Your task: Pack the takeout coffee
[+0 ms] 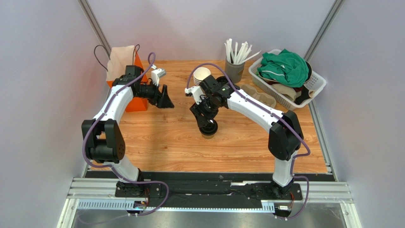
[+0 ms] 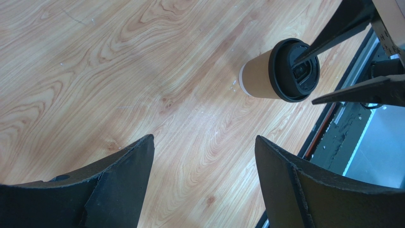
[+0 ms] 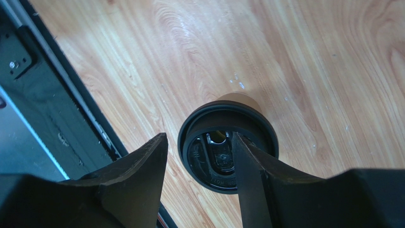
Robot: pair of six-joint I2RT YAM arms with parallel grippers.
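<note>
The takeout coffee (image 2: 256, 76) stands upright near the middle of the bench (image 1: 161, 147), directly under the right end effector (image 3: 199, 142). The left end effector (image 1: 165, 98) hangs left of the coffee, beside a bag (image 1: 124, 59) at back left; a basket (image 1: 316, 83) sits back right, a straw holder (image 1: 234, 71) left of it.

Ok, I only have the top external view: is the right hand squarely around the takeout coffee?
Observer: No. In its wrist view the right hand has one finger across the black lid, the other outside its rim.
Operator: Is the coffee upright?
Observer: Yes. The left wrist view shows the takeout coffee standing on its base, lid on top.
Operator: Left hand holding anything?
Observer: No, the left hand has only the table showing between its open fingers.
</note>
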